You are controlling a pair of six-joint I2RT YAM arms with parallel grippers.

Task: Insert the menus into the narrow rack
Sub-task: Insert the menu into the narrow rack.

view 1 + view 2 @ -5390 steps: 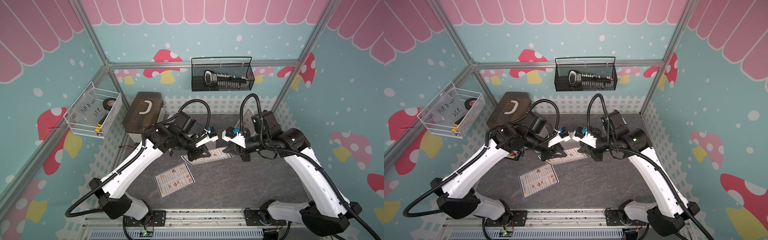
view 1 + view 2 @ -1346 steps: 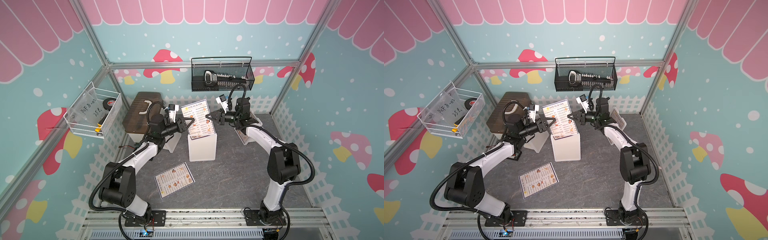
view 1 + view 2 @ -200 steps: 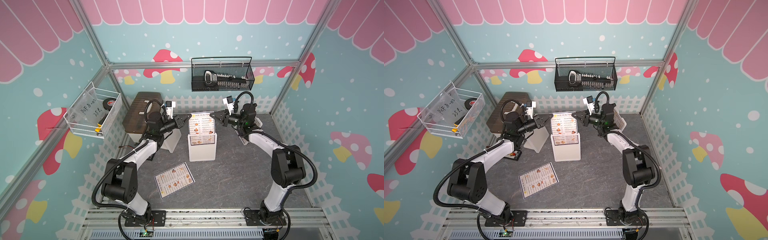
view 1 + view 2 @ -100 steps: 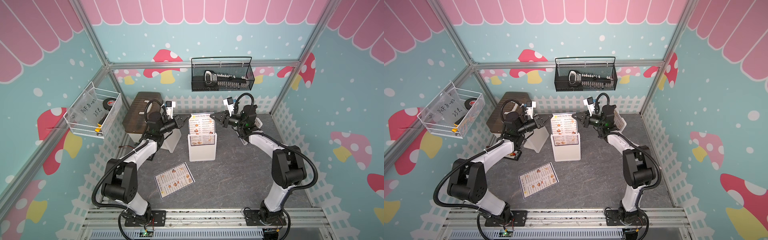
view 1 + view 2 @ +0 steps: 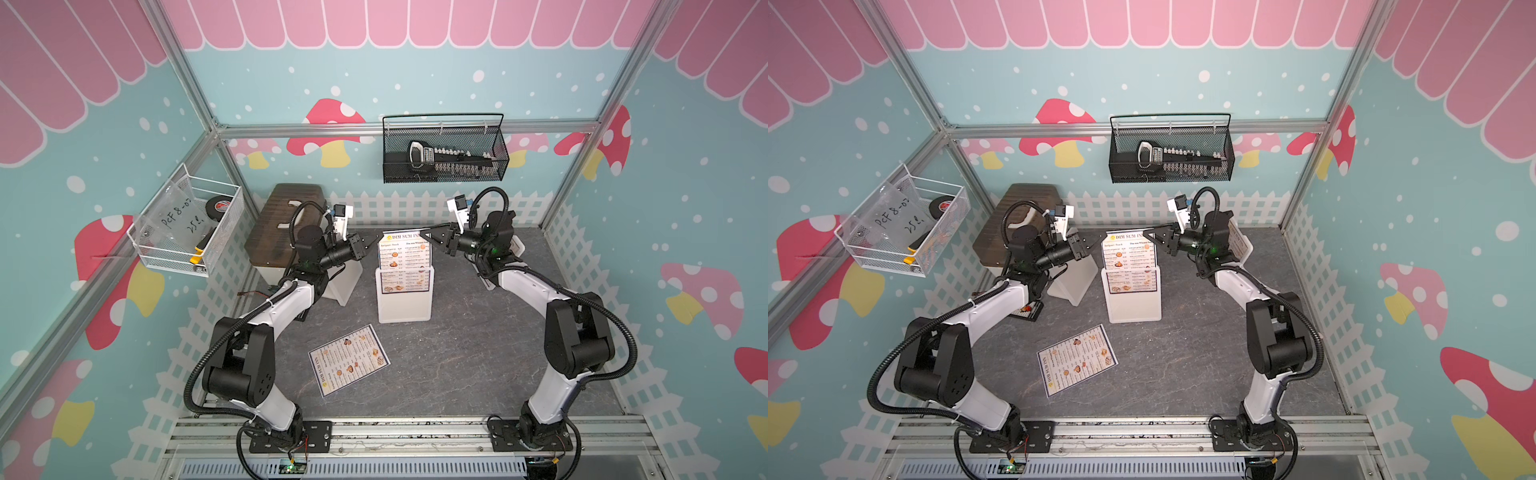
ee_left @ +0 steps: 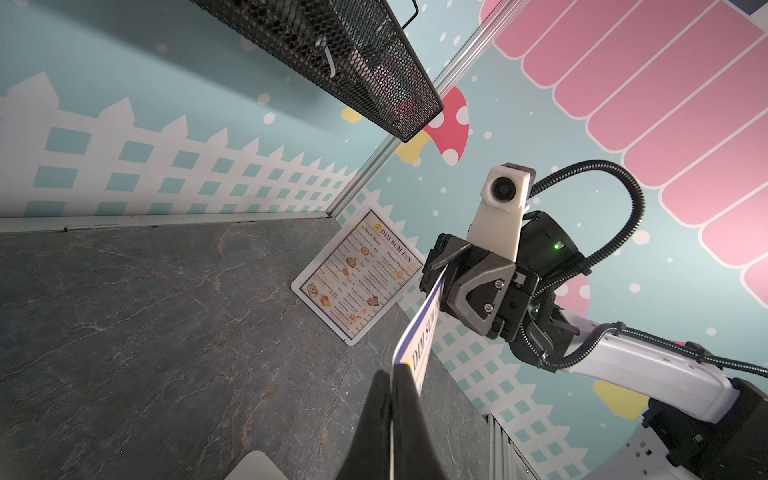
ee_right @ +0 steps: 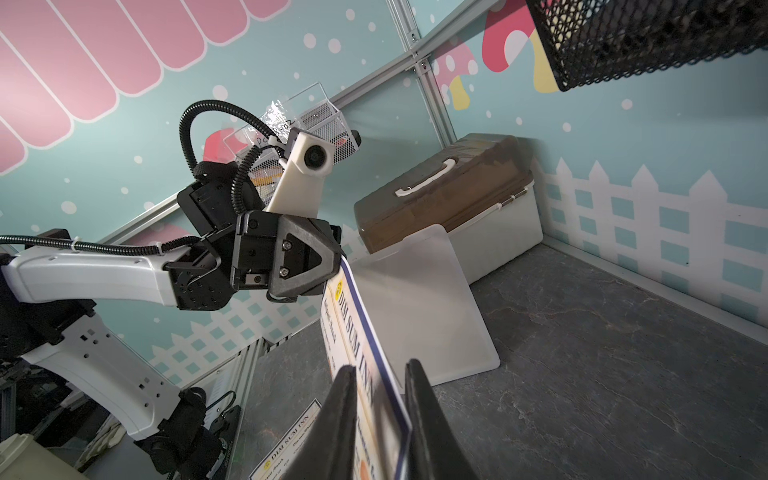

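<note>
1. Step in hand looks like seating one menu. The upright menu point(image 5: 404, 255) stands in the narrow rack point(image 5: 405, 307) mid-bench. Its top half pokes out and the lower part shows through the frosted front.
2. The left gripper point(image 5: 368, 248) is clamped on the sheet's top corner on its own side, as far as the wrist views show. The right gripper point(image 5: 424, 237) sits at the opposite top corner, jaws a narrow crack apart. They straddle the edge without squeezing, so it reads like a release.
3. The bottom edge seems to stop short of the rack's floor. Next move is probably a gentle straight push down, or just letting it drop. Keep it vertical, since that slot is tight.
4. One menu to go. The flat menu point(image 5: 349, 360) lies face up on the bench point(image 5: 457, 365), well apart from the rack. The leaning menu point(image 6: 357, 276) is already in its own rack behind the right arm.
5. Looks: thin glossy white sheet with a dark blue border, a "DIM SUM INN" heading, text columns and tiny orange-brown food pics. It'll likely flex if pushed crooked.
</note>
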